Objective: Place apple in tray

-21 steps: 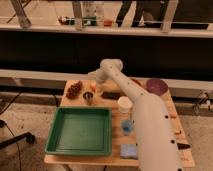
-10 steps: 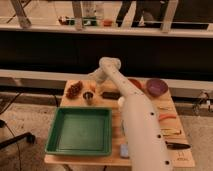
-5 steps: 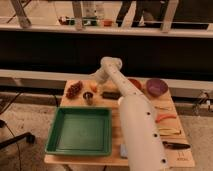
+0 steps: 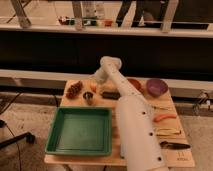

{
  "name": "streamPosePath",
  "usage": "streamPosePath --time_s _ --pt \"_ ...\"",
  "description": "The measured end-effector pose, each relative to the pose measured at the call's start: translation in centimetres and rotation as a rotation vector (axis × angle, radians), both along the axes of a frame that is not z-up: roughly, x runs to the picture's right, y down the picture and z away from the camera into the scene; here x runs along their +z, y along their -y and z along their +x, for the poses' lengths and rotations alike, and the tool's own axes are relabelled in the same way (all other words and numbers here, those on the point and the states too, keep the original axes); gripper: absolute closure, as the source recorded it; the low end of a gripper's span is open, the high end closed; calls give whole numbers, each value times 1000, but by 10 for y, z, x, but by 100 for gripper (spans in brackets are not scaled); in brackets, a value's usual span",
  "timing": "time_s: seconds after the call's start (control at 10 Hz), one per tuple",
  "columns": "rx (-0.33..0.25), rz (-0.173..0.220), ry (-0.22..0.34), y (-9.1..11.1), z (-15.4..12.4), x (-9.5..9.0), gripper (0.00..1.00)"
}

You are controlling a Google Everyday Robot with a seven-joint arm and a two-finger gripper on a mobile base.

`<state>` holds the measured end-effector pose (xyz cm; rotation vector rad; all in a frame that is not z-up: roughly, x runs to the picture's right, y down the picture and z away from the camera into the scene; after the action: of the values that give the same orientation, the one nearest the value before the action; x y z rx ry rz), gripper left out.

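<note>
The green tray (image 4: 80, 131) lies on the front left of the wooden table. The apple (image 4: 94, 88), a small yellow-orange fruit, sits at the back of the table, beyond the tray's far right corner. My white arm runs from the lower right up over the table and bends down at the back. My gripper (image 4: 90, 95) hangs low right at the apple, between the grape bunch and the arm. The arm hides part of the table's middle.
A dark red grape bunch (image 4: 74, 90) lies left of the apple. An orange-red bowl (image 4: 135, 84) and a purple bowl (image 4: 156, 87) stand at the back right. A carrot-like piece (image 4: 165, 118), a yellow item (image 4: 167, 131) and a knife (image 4: 174, 145) lie along the right side.
The arm's long white segment has swung across the table's middle and now covers the white cup and blue items seen earlier. The gripper end has stayed by the apple at the back.
</note>
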<state>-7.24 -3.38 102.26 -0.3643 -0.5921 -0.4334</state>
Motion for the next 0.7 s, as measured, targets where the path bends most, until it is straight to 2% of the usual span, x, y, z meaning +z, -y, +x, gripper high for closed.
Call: streamPosePath --time_s 0.1,0.3,0.5,0.7 --pt "-3 -2 2 0 -1 0 55" --pt "-12 -6 0 0 -1 1 77" --pt "-14 -1 2 1 -2 -2 83" --pt "4 21 3 11 1 -14 83"
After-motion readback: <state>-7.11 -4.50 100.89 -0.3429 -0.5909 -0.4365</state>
